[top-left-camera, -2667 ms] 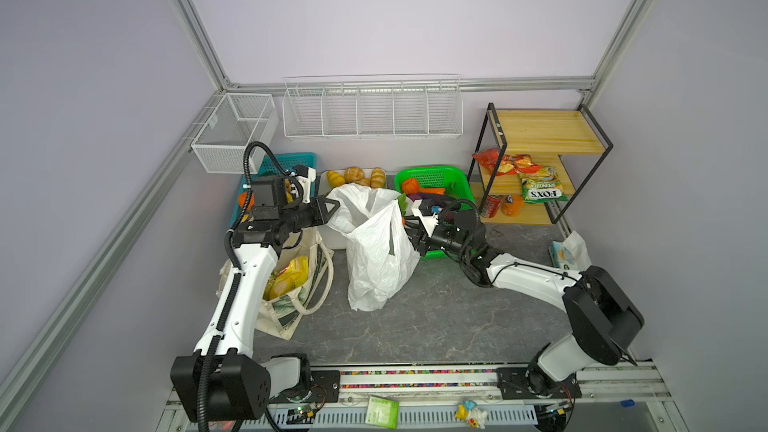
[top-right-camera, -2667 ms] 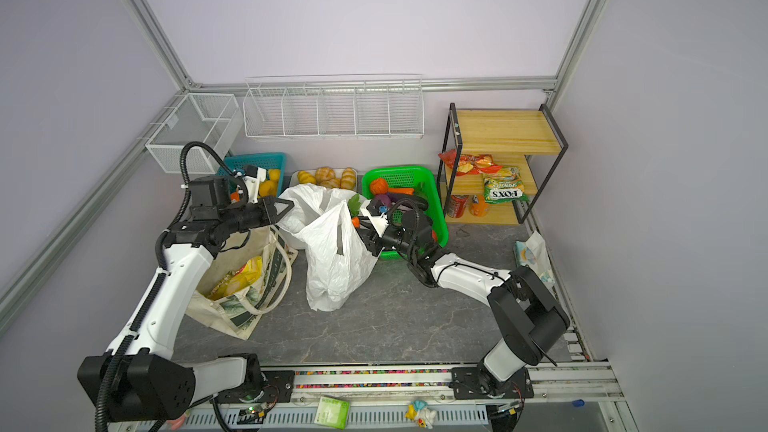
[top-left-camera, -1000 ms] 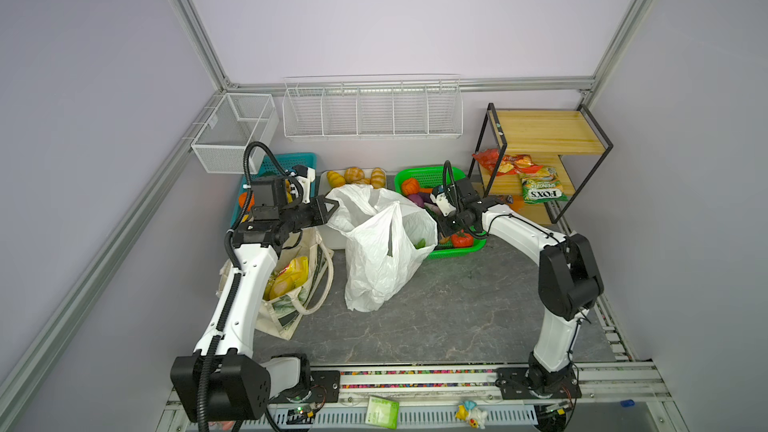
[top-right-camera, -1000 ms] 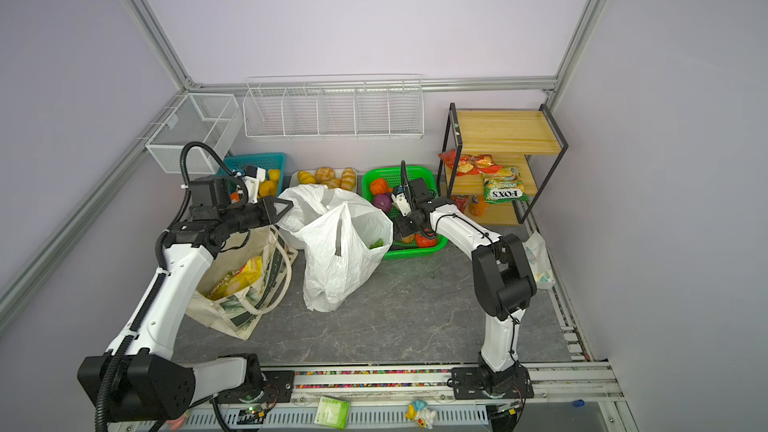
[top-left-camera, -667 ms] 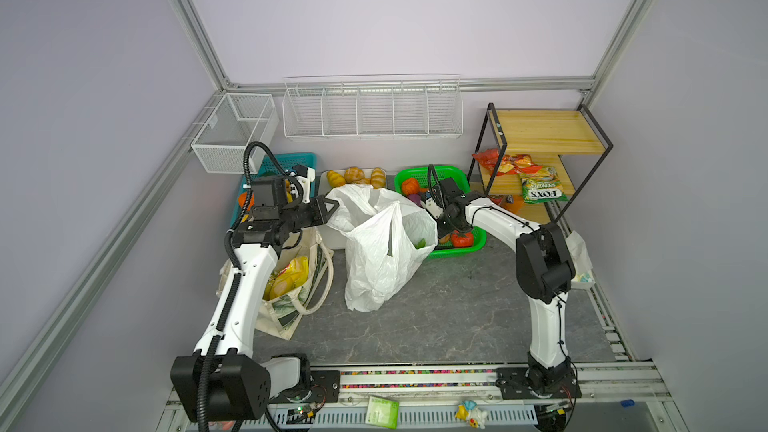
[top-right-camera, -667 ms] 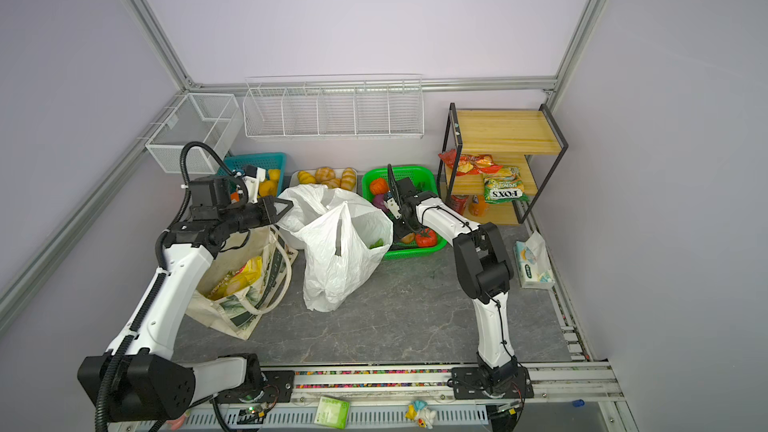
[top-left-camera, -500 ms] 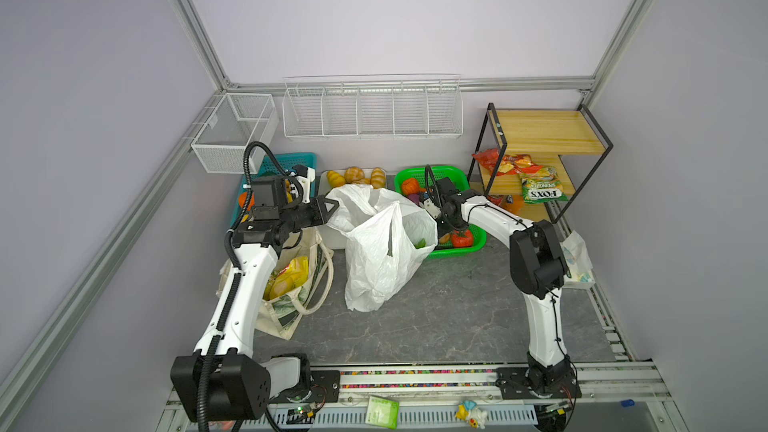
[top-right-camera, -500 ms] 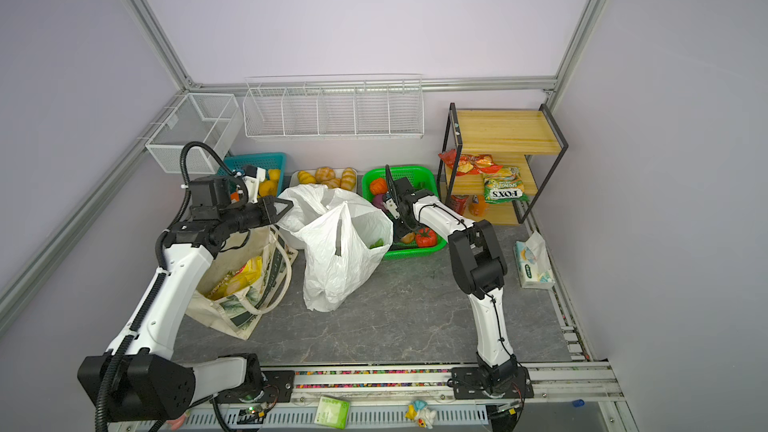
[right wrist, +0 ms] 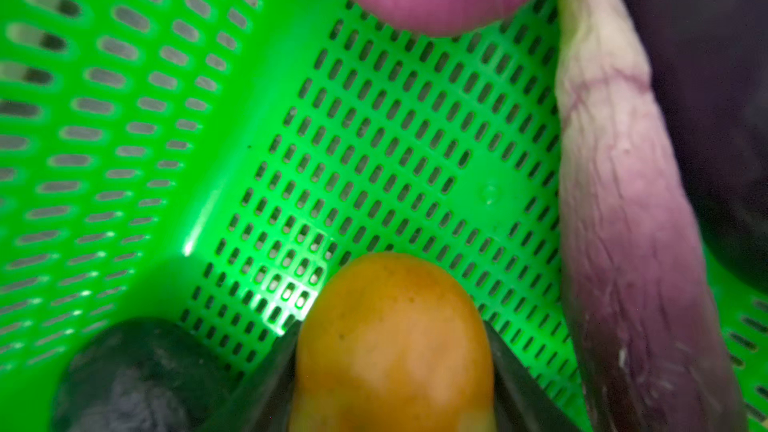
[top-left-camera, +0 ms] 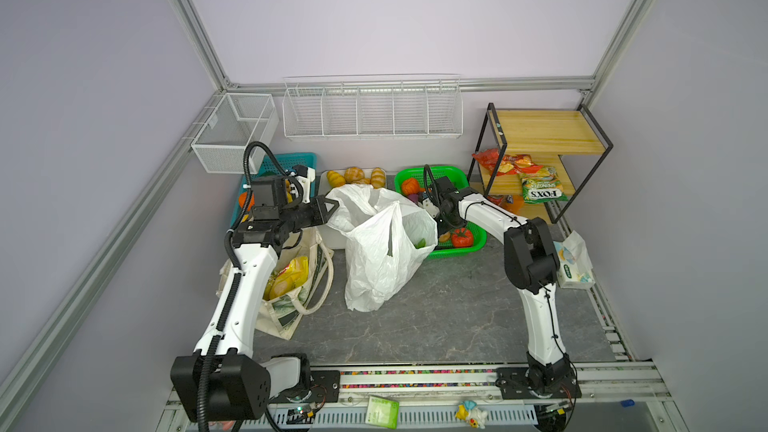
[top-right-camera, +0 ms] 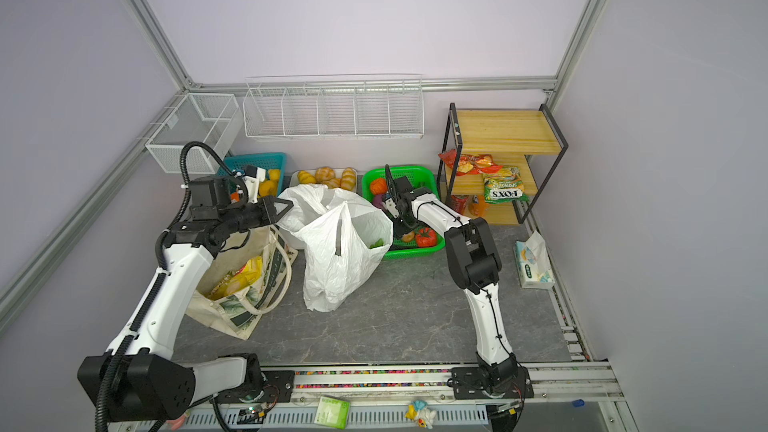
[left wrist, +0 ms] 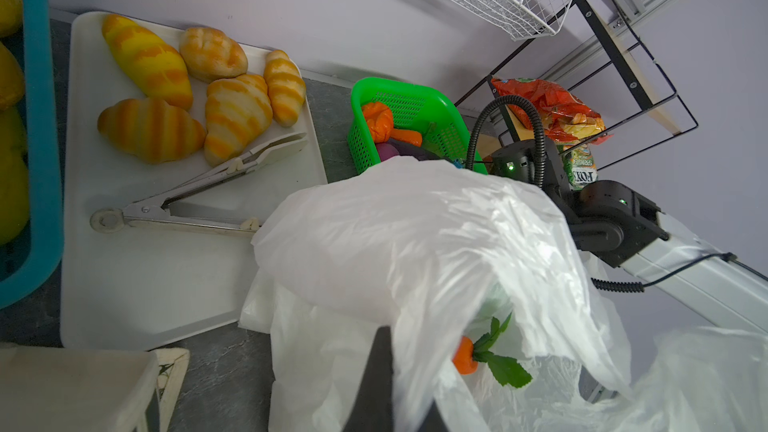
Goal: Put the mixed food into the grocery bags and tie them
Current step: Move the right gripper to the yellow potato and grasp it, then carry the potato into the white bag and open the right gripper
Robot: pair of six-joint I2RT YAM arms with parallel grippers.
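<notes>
Both gripping.
The right gripper (right wrist: 388,328) squeezed the brown potato (right wrist: 390,363) in the green basket (right wrist: 374,139); the left gripper (top-left-camera: 330,205) pinched the rim of the white plastic bag (top-left-camera: 382,251).

The plastic bag (top-left-camera: 380,251) stands between canvas tote (top-left-camera: 286,313), left, and vegetable basket (top-left-camera: 461,251), right; croissant tray (left wrist: 145,276) behind.

With the left end effector (top-left-camera: 333,205) clamped shut, the right end effector (right wrist: 392,388) points down, gripping.
</notes>
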